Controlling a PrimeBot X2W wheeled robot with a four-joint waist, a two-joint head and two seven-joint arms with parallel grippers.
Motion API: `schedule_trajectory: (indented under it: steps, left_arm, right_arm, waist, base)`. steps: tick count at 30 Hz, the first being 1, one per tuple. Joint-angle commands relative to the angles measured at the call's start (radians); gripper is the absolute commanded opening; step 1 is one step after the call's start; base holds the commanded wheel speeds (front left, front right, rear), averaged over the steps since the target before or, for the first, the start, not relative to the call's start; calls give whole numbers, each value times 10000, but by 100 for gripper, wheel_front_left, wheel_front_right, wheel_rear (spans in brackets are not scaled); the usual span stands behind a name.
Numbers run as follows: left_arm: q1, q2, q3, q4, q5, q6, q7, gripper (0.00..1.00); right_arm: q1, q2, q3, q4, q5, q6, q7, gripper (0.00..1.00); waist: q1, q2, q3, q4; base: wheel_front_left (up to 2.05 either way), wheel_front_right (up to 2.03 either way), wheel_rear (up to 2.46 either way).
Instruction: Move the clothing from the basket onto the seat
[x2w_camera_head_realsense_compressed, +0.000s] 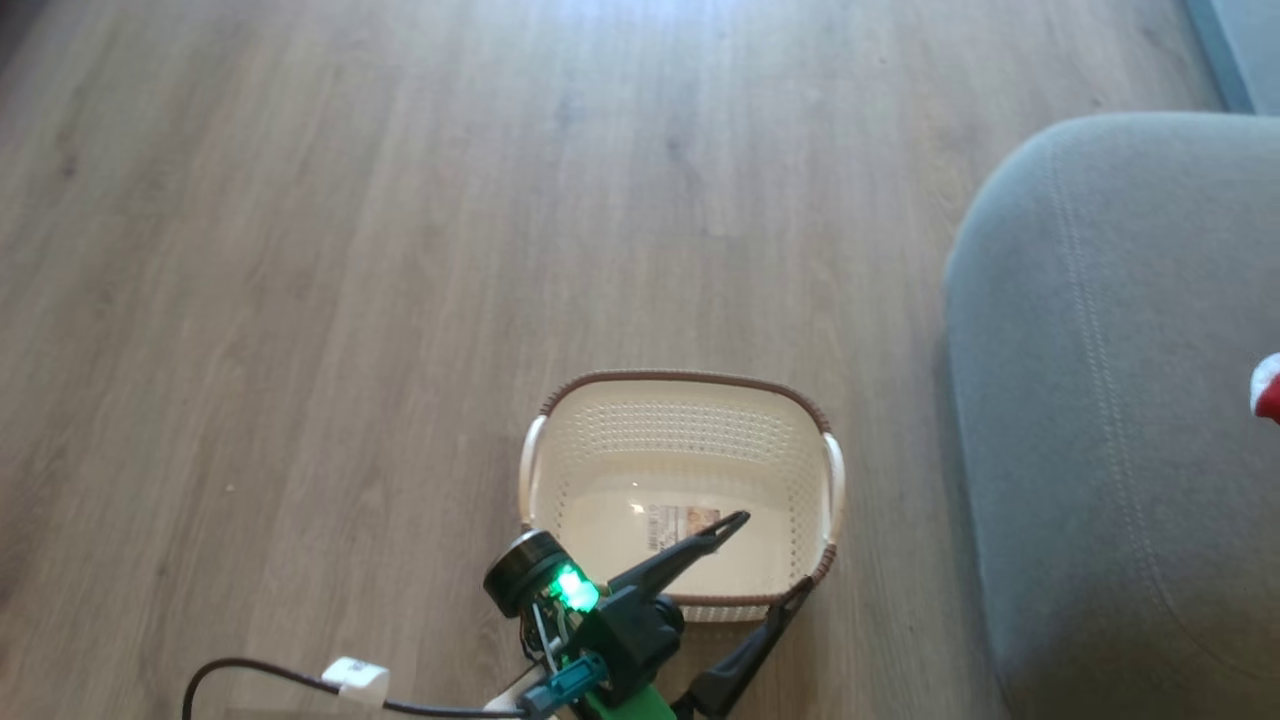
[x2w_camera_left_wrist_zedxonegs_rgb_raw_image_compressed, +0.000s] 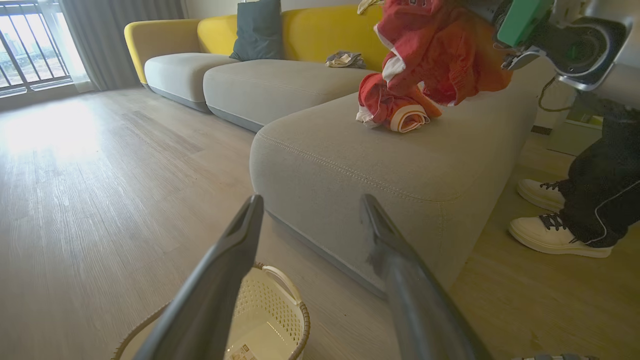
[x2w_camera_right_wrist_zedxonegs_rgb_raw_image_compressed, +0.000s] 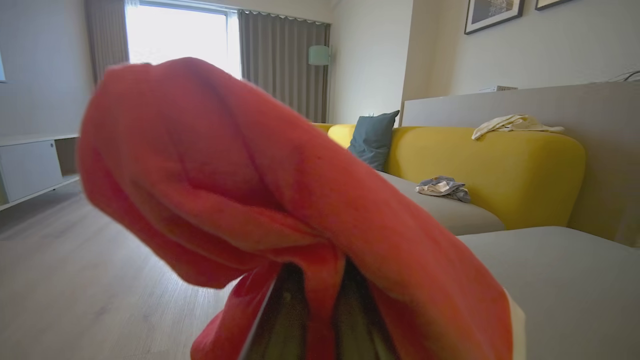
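- The basket (x2w_camera_head_realsense_compressed: 680, 378) stands on the wooden floor (x2w_camera_head_realsense_compressed: 300, 300) just in front of the robot, and its label sticker (x2w_camera_head_realsense_compressed: 685, 525) shows plainly on the pale bottom.
- The left pincer (x2w_camera_head_realsense_compressed: 775, 553) hovers over the basket's near right corner, jaws spread wide with nothing between them.
- The seat (x2w_camera_head_realsense_compressed: 1100, 400), a big grey cushion with a line of double stitching, lies to the right of the basket, with a strip of floor between them.
- The right pincer (x2w_camera_right_wrist_zedxonegs_rgb_raw_image_compressed: 320, 300) is clamped tight on a fold of the red clothing (x2w_camera_right_wrist_zedxonegs_rgb_raw_image_compressed: 250, 175), which bulges up over the jaws and droops on both sides.
- In the left wrist view that garment hangs above the seat, right over a rolled red-and-white bundle (x2w_camera_left_wrist_zedxonegs_rgb_raw_image_compressed: 395, 107) lying on the cushion top. I cannot tell whether the two touch.
- A small bit of red and white pokes in at the right edge of the head view, over the seat.
- A person's white shoes (x2w_camera_left_wrist_zedxonegs_rgb_raw_image_compressed: 550, 235) and dark trousers (x2w_camera_left_wrist_zedxonegs_rgb_raw_image_compressed: 600, 190) are on the floor at the seat's right end.
- Farther off, a yellow sofa back (x2w_camera_left_wrist_zedxonegs_rgb_raw_image_compressed: 320, 30) has a dark pillow (x2w_camera_left_wrist_zedxonegs_rgb_raw_image_compressed: 257, 30) propped against it.
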Motion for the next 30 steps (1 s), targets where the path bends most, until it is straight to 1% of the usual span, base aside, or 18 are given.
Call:
schedule_trajectory:
  steps: [1, 5, 11, 12, 13, 14, 15, 17, 18, 25, 30]
  left_arm:
    - [-203, -122, 420, -402, 104, -84, -125, 100]
    - [-133, -173, 423, -561, 230, -182, -125, 100]
    - [-56, -206, 413, -715, 399, -284, -125, 100]
    - [-56, -206, 413, -715, 399, -284, -125, 100]
    - [-1, -216, 428, -760, 435, -304, -125, 100]
    - [33, -215, 423, -780, 458, -314, -125, 100]
    - [33, -215, 423, -780, 458, -314, -125, 100]
    - [118, -200, 401, -839, 535, -340, -125, 100]
    - [118, -200, 401, -839, 535, -340, -125, 100]
    - [153, -235, 515, -1043, 624, -378, -126, 100]
    - [180, -268, 532, -1081, 680, -400, -126, 100]
  right_arm:
    - [-376, -128, 77, -370, 4, 69, -122, 0]
    - [-344, -70, -11, -526, -1, 69, -132, 0]
    - [-254, -12, 145, -730, 52, 69, -136, 0]
    - [-254, -12, 145, -730, 52, 69, -136, 0]
    - [-239, 1, 190, -784, 96, 69, -141, 0]
    - [-224, 6, 212, -806, 119, 69, -146, 0]
    - [-224, 6, 212, -806, 119, 69, -146, 0]
    - [-154, 16, 321, -857, 196, 69, -161, 0]
    - [-154, 16, 321, -857, 196, 69, -161, 0]
    - [64, 21, 632, -902, 480, 69, -255, 0]
    - [82, 22, 592, -853, 668, 69, -300, 0]
  waist:
    - [0, 0, 128, -298]
    - [0, 0, 278, -774]
    - [0, 0, 442, -1605]
    - [0, 0, 442, -1605]
    - [0, 0, 462, -1904]
    - [0, 0, 471, -2056]
    - [0, 0, 471, -2056]
    - [0, 0, 511, -2499]
    - [0, 0, 511, -2499]
    - [0, 0, 692, -3246]
    - [0, 0, 728, -3470]
  base:
    - [0, 0, 0]
    - [0, 0, 0]
    - [0, 0, 0]
    - [0, 0, 0]
    - [0, 0, 0]
    - [0, 0, 0]
    - [0, 0, 0]
    - [0, 0, 0]
    - [0, 0, 0]
    - [0, 0, 0]
    - [0, 0, 0]
